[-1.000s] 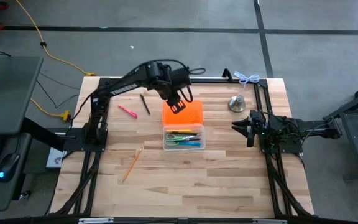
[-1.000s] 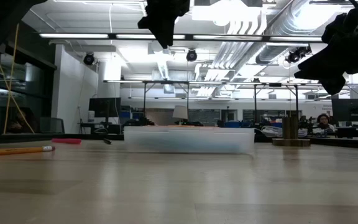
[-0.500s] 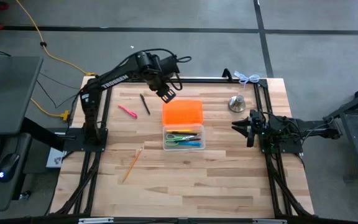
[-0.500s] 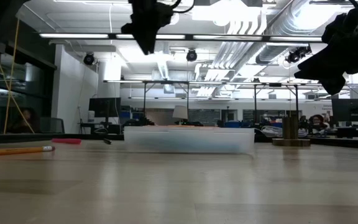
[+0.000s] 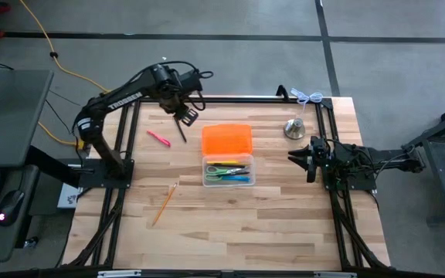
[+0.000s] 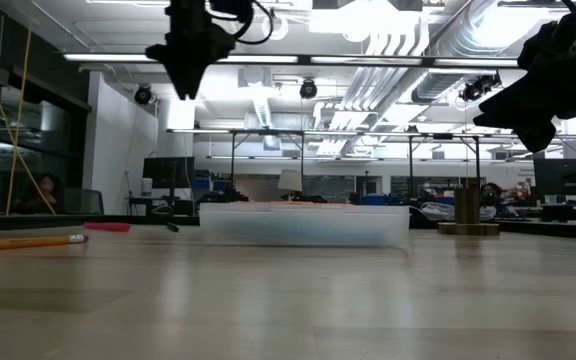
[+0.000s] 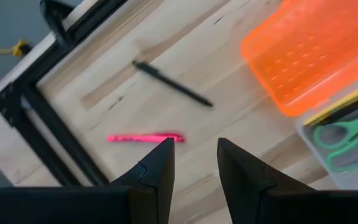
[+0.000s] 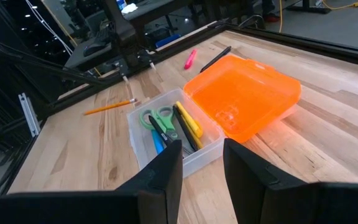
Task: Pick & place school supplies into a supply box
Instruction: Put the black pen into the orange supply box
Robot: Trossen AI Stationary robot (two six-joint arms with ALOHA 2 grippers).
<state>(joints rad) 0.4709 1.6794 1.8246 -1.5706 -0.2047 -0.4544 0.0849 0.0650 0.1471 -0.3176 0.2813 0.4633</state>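
My left gripper [image 5: 185,116] hangs empty, fingers parted, above the black pen [image 5: 180,129] and pink pen [image 5: 157,138], at ten o'clock from the supply box [image 5: 227,158], ready to descend. A pencil [image 5: 163,204] lies at seven o'clock. My right gripper [image 5: 301,158] waits at three o'clock, parted, empty. Items inside the box overlap, hard to count.

Two dark arms on black frame bases, the left arm [image 5: 122,99] lettered white, with looping black cables.
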